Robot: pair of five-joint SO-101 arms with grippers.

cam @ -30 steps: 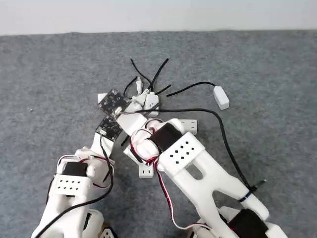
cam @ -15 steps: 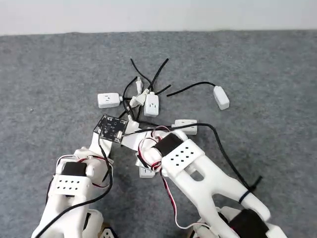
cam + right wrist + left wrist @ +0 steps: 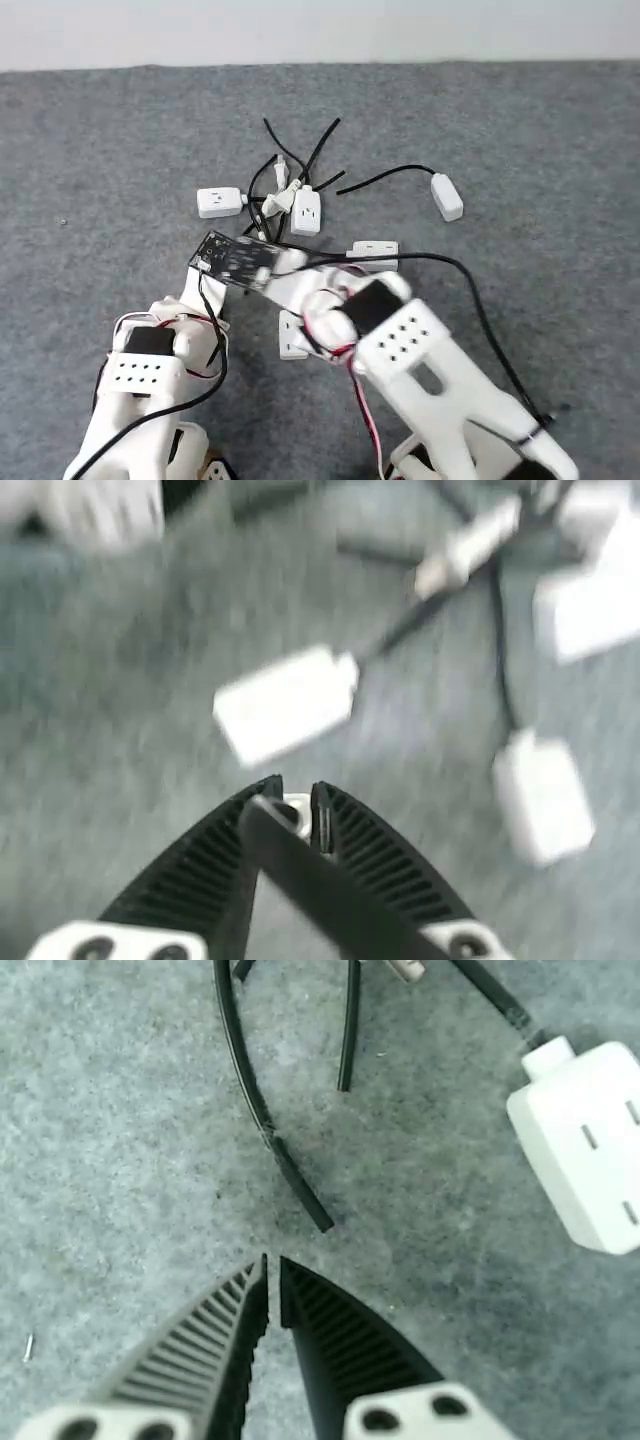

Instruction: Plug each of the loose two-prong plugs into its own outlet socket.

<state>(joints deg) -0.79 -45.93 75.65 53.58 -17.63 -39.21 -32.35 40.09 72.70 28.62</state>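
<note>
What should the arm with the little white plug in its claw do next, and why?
Probably ease the right gripper forward and line it up with the white socket block. The gripper looks shut on a small white plug with a black cord, and that block lies nearest, just ahead of the fingertips on the carpet.

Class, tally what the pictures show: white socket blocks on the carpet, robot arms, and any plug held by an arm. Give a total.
White socket blocks: 5
Robot arms: 2
Plug held by an arm: 1
Total: 8
</note>
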